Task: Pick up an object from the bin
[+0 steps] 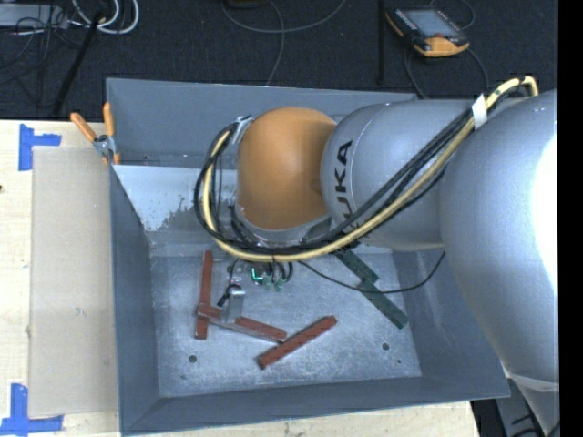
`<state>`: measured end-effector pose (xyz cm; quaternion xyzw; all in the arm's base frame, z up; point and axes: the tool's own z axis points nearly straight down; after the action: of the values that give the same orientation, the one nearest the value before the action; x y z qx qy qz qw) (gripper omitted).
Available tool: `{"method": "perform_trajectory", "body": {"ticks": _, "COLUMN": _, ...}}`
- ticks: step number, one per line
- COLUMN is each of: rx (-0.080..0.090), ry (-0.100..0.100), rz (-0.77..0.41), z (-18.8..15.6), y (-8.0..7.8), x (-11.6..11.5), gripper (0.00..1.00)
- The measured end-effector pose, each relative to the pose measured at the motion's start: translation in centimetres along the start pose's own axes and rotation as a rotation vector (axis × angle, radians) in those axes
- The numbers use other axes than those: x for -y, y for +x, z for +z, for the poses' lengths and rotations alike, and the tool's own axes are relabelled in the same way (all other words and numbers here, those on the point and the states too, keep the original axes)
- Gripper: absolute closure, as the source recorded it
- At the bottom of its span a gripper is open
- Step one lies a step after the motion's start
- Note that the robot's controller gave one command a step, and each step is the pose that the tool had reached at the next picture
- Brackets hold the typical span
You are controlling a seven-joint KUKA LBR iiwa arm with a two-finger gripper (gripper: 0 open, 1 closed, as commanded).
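My gripper (233, 297) hangs below the orange cover, low over the left half of the bin floor. Directly beneath it two reddish-brown flat sticks cross: one stick (206, 280) lies nearly upright along the left, and a second stick (250, 327) runs from that one's lower end toward the right. The gripper's tip sits just above where they meet. Whether it touches either stick is hidden. A third reddish-brown stick (298, 341) lies slanted a little to the right, apart from the gripper.
Two dark green flat strips (375, 291) lie nearly end to end on the right side of the bin floor, partly under the arm. The arm and its cables cover the bin's back and right.
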<state>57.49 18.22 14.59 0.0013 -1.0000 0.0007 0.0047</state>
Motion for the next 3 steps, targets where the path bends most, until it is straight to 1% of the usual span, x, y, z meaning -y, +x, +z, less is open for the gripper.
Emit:
{"method": "perform_trajectory", "body": {"ticks": 1, "rx": 0.009, "ry": -0.002, "rz": 0.091, "z": 7.9, "y": 4.9, "x": -0.3, "gripper": 0.00}}
{"method": "perform_trajectory", "body": {"ticks": 2, "rx": 0.004, "ry": 0.002, "rz": 0.124, "z": 7.8, "y": 6.9, "x": 3.9, "gripper": 0.00}}
{"method": "perform_trajectory", "body": {"ticks": 3, "rx": 0.006, "ry": -0.001, "rz": 0.124, "z": 7.7, "y": 6.8, "x": 3.7, "gripper": 1.00}}
